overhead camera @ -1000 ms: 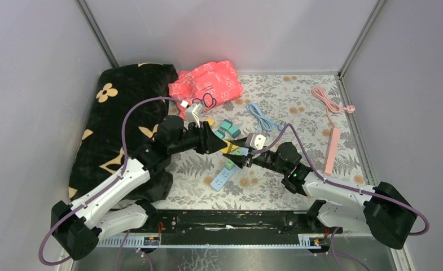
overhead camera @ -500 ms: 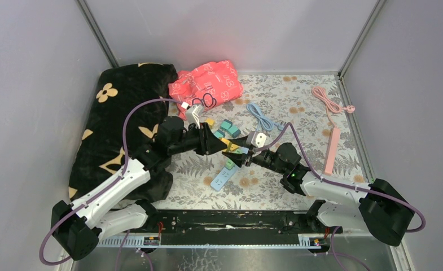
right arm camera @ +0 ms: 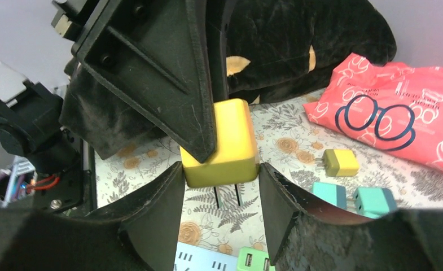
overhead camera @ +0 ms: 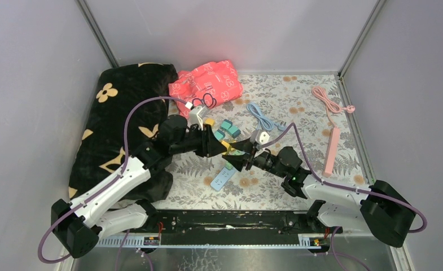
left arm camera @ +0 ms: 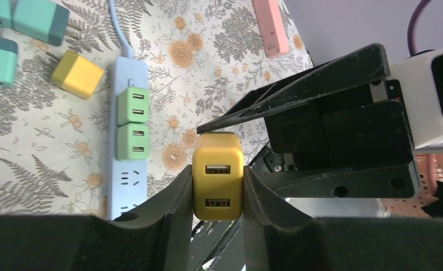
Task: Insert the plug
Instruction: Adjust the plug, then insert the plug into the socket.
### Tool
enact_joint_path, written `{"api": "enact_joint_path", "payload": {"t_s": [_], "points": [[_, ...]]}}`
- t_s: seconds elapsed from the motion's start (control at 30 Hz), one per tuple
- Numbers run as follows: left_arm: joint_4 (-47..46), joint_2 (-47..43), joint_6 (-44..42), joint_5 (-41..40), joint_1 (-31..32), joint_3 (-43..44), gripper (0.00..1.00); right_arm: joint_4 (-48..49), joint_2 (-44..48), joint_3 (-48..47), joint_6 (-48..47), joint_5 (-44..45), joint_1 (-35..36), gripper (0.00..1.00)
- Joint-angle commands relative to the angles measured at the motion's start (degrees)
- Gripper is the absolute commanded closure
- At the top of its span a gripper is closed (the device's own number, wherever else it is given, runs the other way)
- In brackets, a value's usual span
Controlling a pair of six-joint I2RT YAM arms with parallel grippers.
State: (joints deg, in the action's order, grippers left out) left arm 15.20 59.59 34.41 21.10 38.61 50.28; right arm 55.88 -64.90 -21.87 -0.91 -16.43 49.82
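A yellow plug [left arm camera: 218,186] with two USB ports sits between my left gripper's [left arm camera: 218,168] jaws, which are shut on it. My right gripper [right arm camera: 221,169] meets it from the other side, and its fingers [right arm camera: 157,209] sit loosely at the plug's [right arm camera: 224,141] two flanks, prongs pointing down. In the top view both grippers join at mid-table, the left [overhead camera: 224,145] and the right [overhead camera: 234,160]. The light blue power strip [overhead camera: 222,179] lies just below them. It holds two green plugs [left arm camera: 133,121] and has a free socket [left arm camera: 130,179].
Teal plugs [overhead camera: 228,129] and a small yellow-olive plug [overhead camera: 209,121] lie behind the grippers. A blue cable [overhead camera: 261,117], a pink power strip [overhead camera: 332,149] with its pink cable [overhead camera: 329,100], a red bag [overhead camera: 206,82] and a black flowered cushion [overhead camera: 114,124] surround the floral mat.
My right gripper has turned a little and now flanks the yellow plug. The left gripper has just closed on the plug and has shifted only slightly.
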Motion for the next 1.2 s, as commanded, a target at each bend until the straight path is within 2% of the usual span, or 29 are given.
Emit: {"api": "enact_joint_path", "payload": {"t_s": [0.0, 0.13, 0.27, 0.37, 0.57, 0.73, 1.0, 1.17], "points": [[7.31, 0.25, -9.12, -7.48, -0.95, 3.36, 1.00, -1.91, 2.86, 1.01, 10.95, 7.79, -0.47, 0.44], [11.13, 1.91, -11.82, -10.48, 0.17, 4.35, 1.00, -8.71, 3.55, 0.32, 17.64, 12.59, -0.53, 0.40], [14.11, 4.22, -13.97, -13.47, 2.14, 4.91, 1.00, -19.84, 3.18, -2.57, 23.60, 16.43, -0.52, 0.36], [14.82, 5.62, -14.53, -14.54, 3.49, 4.74, 1.00, -23.20, 3.06, -2.67, 27.33, 17.71, -0.52, 0.36], [15.56, 8.71, -14.75, -18.54, 6.62, 4.53, 1.00, -25.20, 2.43, 1.03, 37.42, 23.72, -0.52, 0.36], [15.22, 10.38, -14.60, -21.25, 9.53, 4.23, 1.00, -25.01, 0.30, 2.78, 43.79, 23.92, -0.52, 0.43], [11.75, 12.54, -13.75, -21.27, 11.39, 2.48, 1.00, -17.64, -6.19, 5.23, 51.80, 22.15, -0.52, 0.53], [9.92, 13.86, -13.23, -21.16, 11.76, 1.19, 1.00, -14.22, -10.37, 5.57, 53.85, 20.90, -0.53, 0.54]]}}
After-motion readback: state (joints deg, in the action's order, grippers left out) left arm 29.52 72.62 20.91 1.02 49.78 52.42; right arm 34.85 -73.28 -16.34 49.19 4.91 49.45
